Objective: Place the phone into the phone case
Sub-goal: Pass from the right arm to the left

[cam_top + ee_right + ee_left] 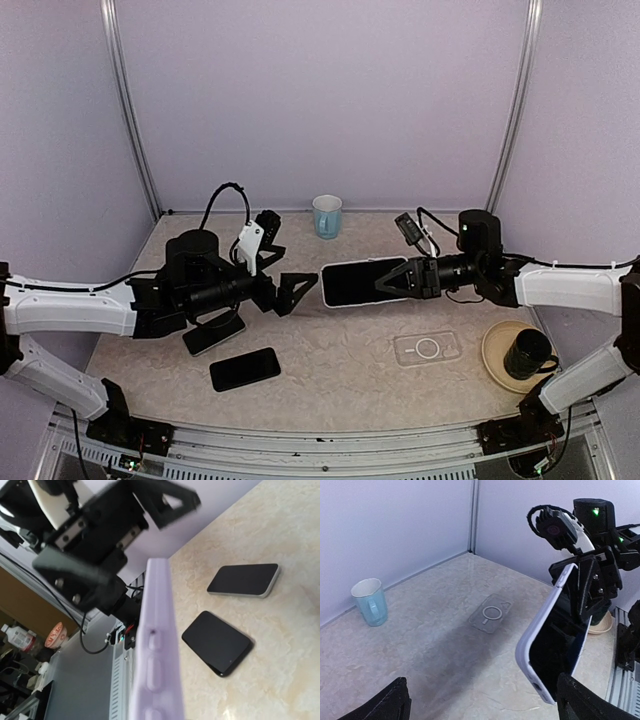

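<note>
2 mugs stand on the marbled beige table. A light blue mug sits upright at the far edge, just in front of the back wall. A dark mug stands upright on a round tan plate near the right front corner, handle to the right. Pale lilac walls close the table in on 3 sides, with a metal post in each back corner.

Lilac phone case, black phone, pale blue mug, black cup, tan plate, cream marbled table
</note>
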Robot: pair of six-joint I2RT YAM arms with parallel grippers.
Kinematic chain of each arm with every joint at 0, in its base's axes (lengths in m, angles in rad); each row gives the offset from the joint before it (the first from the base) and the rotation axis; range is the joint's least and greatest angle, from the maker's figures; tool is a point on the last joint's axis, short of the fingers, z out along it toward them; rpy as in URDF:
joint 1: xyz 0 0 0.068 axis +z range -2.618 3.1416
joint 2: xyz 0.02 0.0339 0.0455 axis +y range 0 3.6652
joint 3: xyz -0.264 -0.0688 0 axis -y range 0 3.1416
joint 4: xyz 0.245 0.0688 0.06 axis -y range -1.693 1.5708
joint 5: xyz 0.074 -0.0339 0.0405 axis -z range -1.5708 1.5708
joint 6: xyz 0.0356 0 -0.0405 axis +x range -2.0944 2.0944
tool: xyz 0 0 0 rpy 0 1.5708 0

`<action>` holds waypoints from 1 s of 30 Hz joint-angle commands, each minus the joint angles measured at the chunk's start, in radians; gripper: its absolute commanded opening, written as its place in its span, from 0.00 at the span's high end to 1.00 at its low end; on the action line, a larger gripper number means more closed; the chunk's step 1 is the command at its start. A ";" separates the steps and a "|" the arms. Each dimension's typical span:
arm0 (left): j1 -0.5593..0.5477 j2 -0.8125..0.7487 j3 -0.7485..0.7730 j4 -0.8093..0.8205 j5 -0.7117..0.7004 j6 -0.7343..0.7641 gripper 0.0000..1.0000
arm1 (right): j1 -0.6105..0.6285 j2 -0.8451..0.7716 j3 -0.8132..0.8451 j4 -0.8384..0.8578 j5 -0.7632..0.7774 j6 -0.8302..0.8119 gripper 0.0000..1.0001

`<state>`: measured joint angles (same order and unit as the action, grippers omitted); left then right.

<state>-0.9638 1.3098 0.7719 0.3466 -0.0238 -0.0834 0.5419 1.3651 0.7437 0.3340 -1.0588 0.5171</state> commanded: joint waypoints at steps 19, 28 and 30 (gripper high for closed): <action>-0.217 -0.024 -0.001 0.104 -0.173 0.628 0.01 | 0.006 0.107 0.139 -0.179 0.036 -0.016 1.00; -0.289 0.151 0.130 0.016 -0.220 0.740 0.01 | 0.054 0.127 0.162 -0.219 0.072 -0.038 1.00; -0.289 0.175 0.144 0.011 -0.210 0.744 0.01 | 0.066 0.130 0.166 -0.227 0.080 -0.046 1.00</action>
<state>-1.2461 1.4483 0.8688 0.3920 -0.2184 0.6060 0.5831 1.4902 0.8692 0.1024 -0.9817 0.4969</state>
